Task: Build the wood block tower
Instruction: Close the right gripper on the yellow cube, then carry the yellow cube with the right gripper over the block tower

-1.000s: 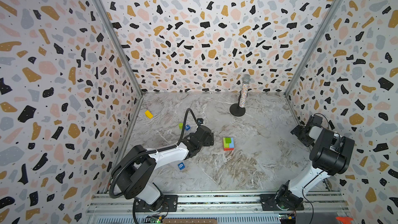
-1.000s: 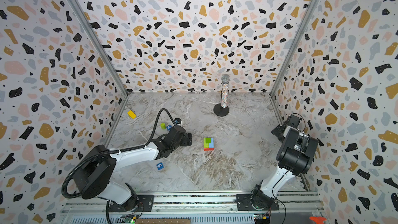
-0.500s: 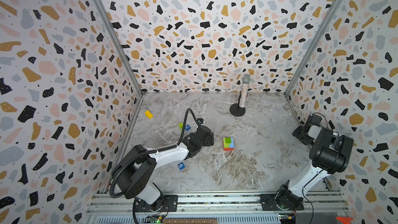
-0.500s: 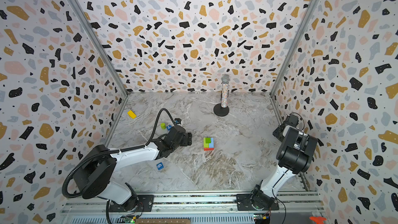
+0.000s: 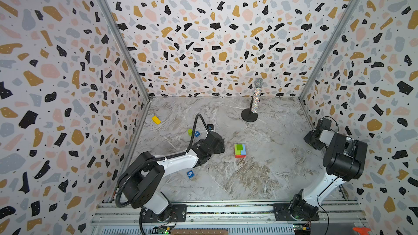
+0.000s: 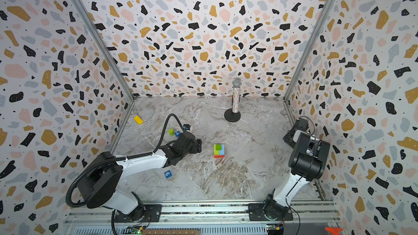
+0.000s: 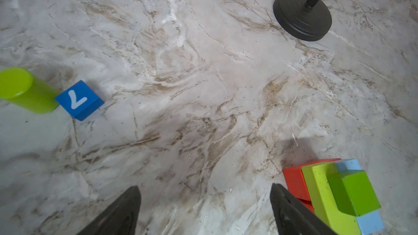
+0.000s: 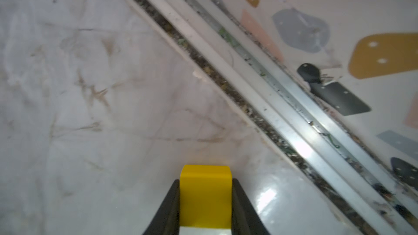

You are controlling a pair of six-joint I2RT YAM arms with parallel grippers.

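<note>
One yellow block (image 8: 205, 200) is gripped by the right claw (image 8: 205, 180). The left claw (image 7: 204, 186) is held wide, empty; the four-block tower (image 7: 328, 191) is seen just beside it. Farther ahead, one green cylinder (image 7: 24, 89) and one blue cube (image 7: 79, 100) are seen side by side.

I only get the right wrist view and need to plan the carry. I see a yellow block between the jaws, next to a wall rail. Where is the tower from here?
Observer: In both top views the tower stands near the middle of the floor, far to the left of the right gripper and its yellow block.
Operator: What is topmost on it?
Observer: A green block, sitting on a lime brick.
Operator: Is the left arm in my way?
Observer: The left gripper is open and empty, low and close beside the tower on its left.
</note>
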